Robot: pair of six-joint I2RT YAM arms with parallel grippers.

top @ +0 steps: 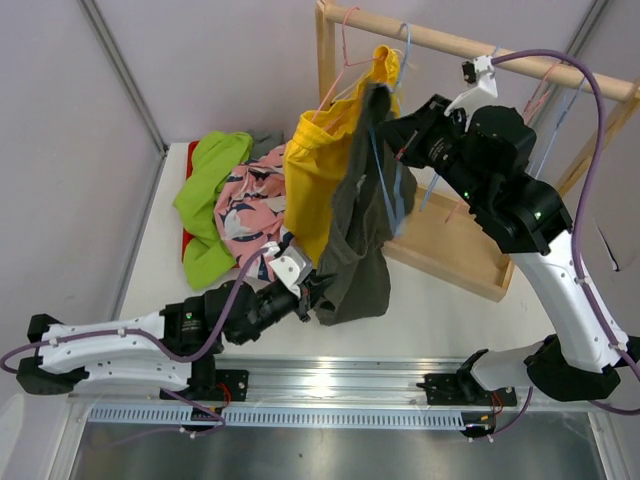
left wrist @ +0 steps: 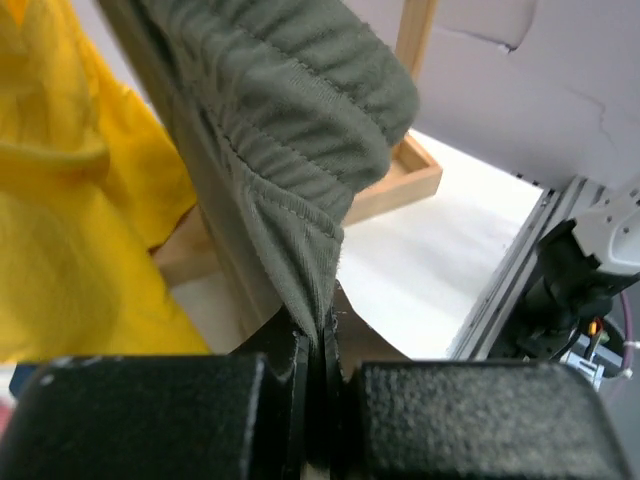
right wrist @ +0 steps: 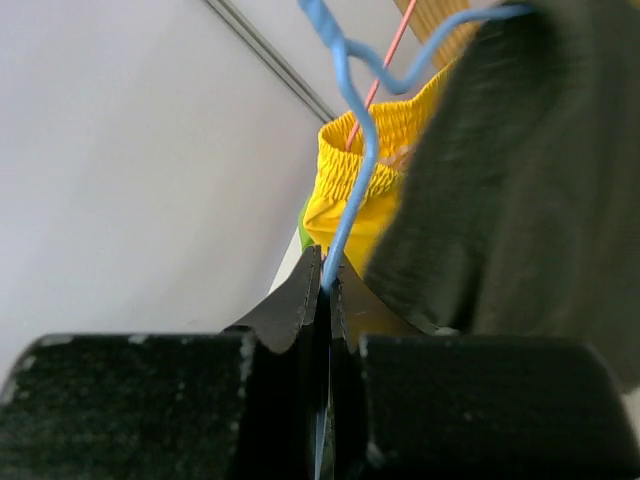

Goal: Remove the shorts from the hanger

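Hanging from a round wooden rail (top: 480,50) at about one o'clock over the white table (top: 450,320), a pair of dark olive cloth shorts (top: 360,240) droops from a thin blue wire hanger (right wrist: 368,150). Just beside them, at their nine o'clock and touching, a bright yellow cloth pair (top: 310,180) hangs from a thin pink wire hanger (top: 345,50) on the same rail.

The left gripper (top: 318,295) reaches in from seven o'clock. Its jaws are pressed together on the waistband of the olive pair, and the left wrist view shows a fold of cloth pinched between the two black fingers (left wrist: 250,400).

The right gripper (top: 395,140) comes in high from three o'clock. Its jaws are closed just as tight on the blue wire, which runs down into the slit between them in the right wrist view, with the olive cloth at their two o'clock.

Over at ten o'clock on the table, two more pairs lie in a loose heap: lime green cloth shorts (top: 205,190) and, touching them at their three o'clock, pink floral print shorts (top: 255,205).

The rail stands on a shallow, tray-like wooden base frame (top: 450,250). From where I stand, I can see nothing lying inside it.
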